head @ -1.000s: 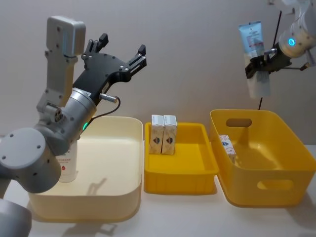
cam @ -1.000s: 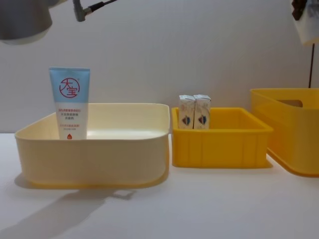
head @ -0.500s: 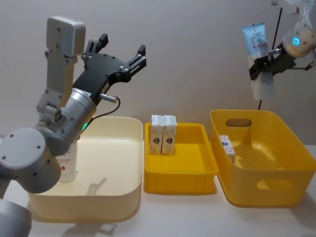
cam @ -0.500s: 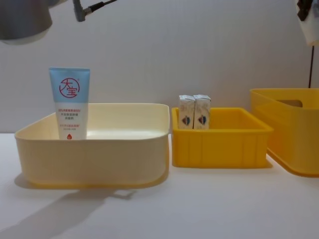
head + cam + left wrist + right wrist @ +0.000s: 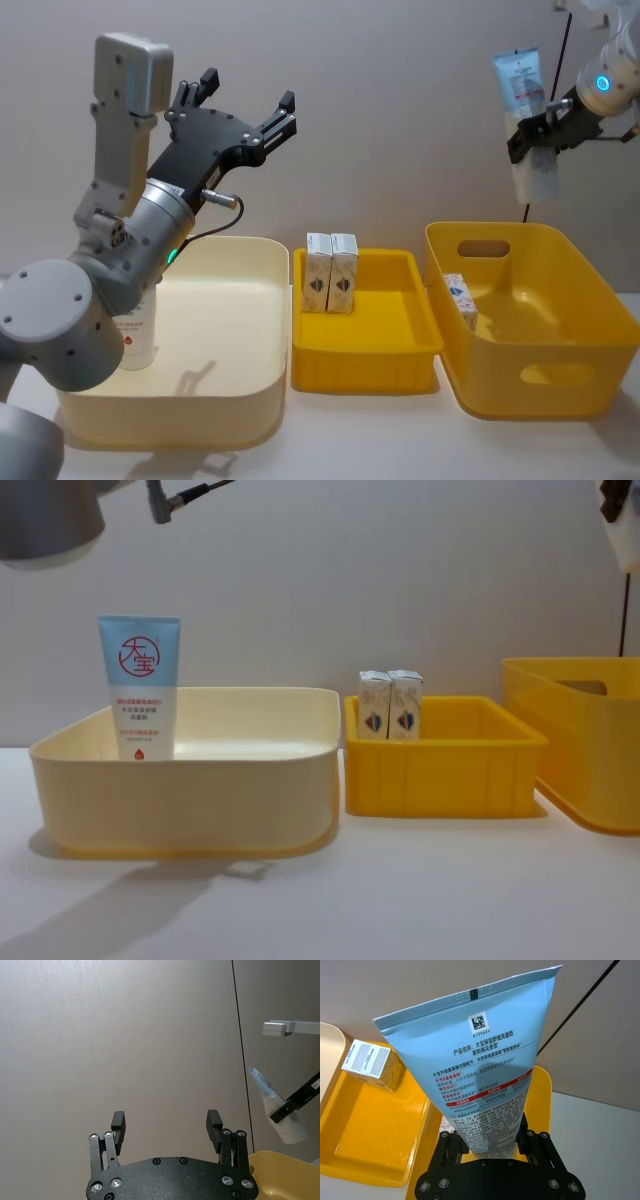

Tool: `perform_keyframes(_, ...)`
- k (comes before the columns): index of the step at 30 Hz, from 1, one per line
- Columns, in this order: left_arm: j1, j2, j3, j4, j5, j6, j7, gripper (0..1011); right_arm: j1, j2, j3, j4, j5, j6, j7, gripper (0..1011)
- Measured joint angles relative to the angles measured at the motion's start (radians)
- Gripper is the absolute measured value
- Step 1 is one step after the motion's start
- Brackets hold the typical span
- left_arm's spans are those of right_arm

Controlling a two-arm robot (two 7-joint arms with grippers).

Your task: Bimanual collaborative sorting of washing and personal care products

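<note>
My right gripper (image 5: 545, 127) is shut on a pale-blue-and-white squeeze tube (image 5: 524, 85), held upright high above the large yellow bin (image 5: 560, 385). The right wrist view shows this tube (image 5: 485, 1075) clamped between the jaws of the right gripper (image 5: 491, 1144). A second tube (image 5: 140, 688) stands in the cream bin (image 5: 200, 790), partly hidden behind my left arm in the head view. Two cream cartons (image 5: 331, 272) stand side by side in the small yellow tray (image 5: 365, 365). Another carton (image 5: 460, 298) leans inside the large bin. My left gripper (image 5: 247, 90) is open and raised above the cream bin.
The three containers stand in a row on the white table (image 5: 400, 900), cream bin on the left, small tray in the middle, large bin (image 5: 590, 730) on the right. A plain wall rises close behind them. The table's front strip is bare.
The right gripper has carried the tube a little to the right. The left arm and everything in the bins have stayed still.
</note>
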Motion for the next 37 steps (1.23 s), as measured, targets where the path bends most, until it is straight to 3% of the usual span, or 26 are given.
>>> perform_keyframes(5, 0.0, 0.0, 0.0, 0.0, 0.0, 0.0, 0.0, 1003, 0.001, 0.0, -0.001, 0.003, -0.001, 0.0, 0.001, 507)
perform_keyframes(10, 0.0, 0.0, 0.0, 0.0, 0.0, 0.0, 0.0, 1003, 0.003, -0.001, -0.001, 0.006, -0.001, 0.0, 0.001, 619)
perform_keyframes(13, 0.0, 0.0, 0.0, 0.0, 0.0, 0.0, 0.0, 1003, 0.003, -0.001, -0.001, 0.006, -0.001, 0.0, 0.002, 757)
perform_keyframes(19, 0.0, 0.0, 0.0, 0.0, 0.0, 0.0, 0.0, 1003, 0.004, -0.001, -0.002, 0.008, -0.001, 0.0, 0.002, 936)
perform_keyframes(23, 0.0, 0.0, 0.0, 0.0, 0.0, 0.0, 0.0, 1003, 0.004, -0.001, -0.002, 0.008, -0.001, 0.0, 0.002, 1001)
perform_keyframes(37, 0.0, 0.0, 0.0, 0.0, 0.0, 0.0, 0.0, 1003, 0.005, -0.001, -0.002, 0.01, -0.001, 0.0, 0.003, 1001)
